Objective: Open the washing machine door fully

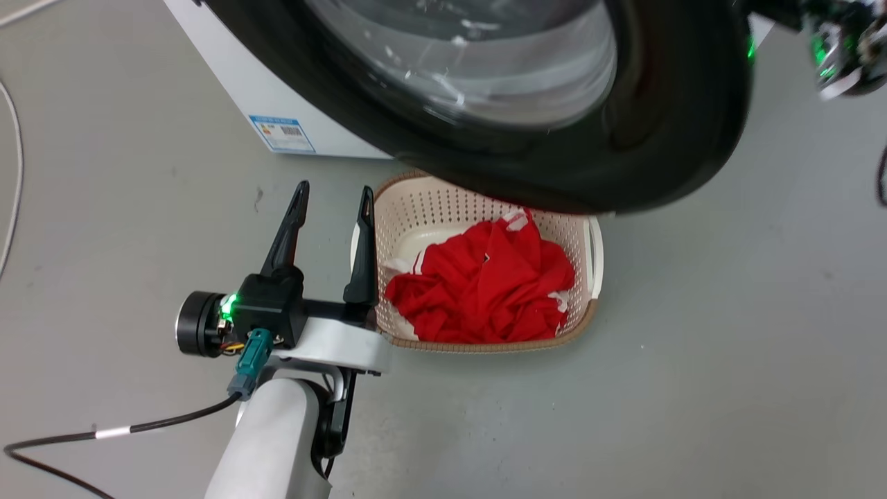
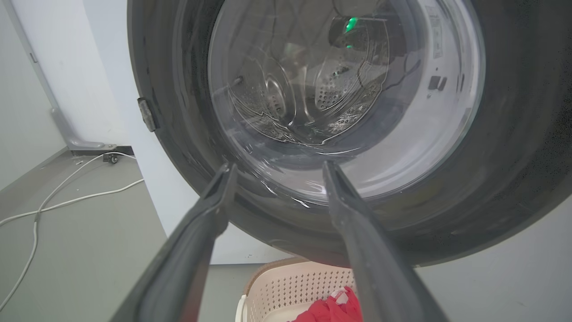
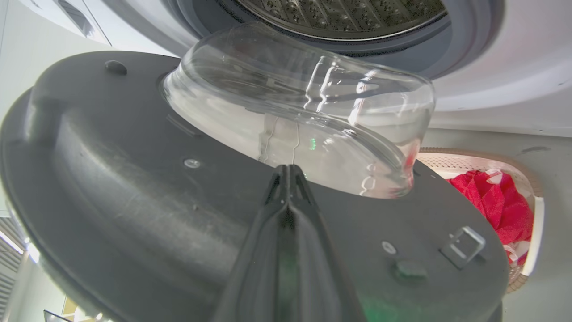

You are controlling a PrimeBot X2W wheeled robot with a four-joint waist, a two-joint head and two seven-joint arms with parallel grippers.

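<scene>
The washing machine door [image 1: 665,138] stands part-open, angled out from the washing machine [image 1: 235,83] and overhanging the laundry basket [image 1: 429,201] with its red cloth [image 1: 485,284]. The right gripper [image 3: 288,172] has its fingers pressed together and holds nothing. The tips appear to bear on the door's inner face at the foot of the glass bowl [image 3: 304,107], a placement suited to pushing the door outward. The left gripper [image 1: 333,188] hangs beside the basket, fingers wide and empty, below the door's swing.

One washing machine [image 1: 239,76], one washing machine door [image 1: 679,138], one perforated beige basket [image 1: 429,208], one heap of red cloth [image 1: 485,284], one blue sticker [image 1: 282,133], one left gripper [image 1: 334,187], one right gripper [image 3: 288,169], making two grippers
</scene>
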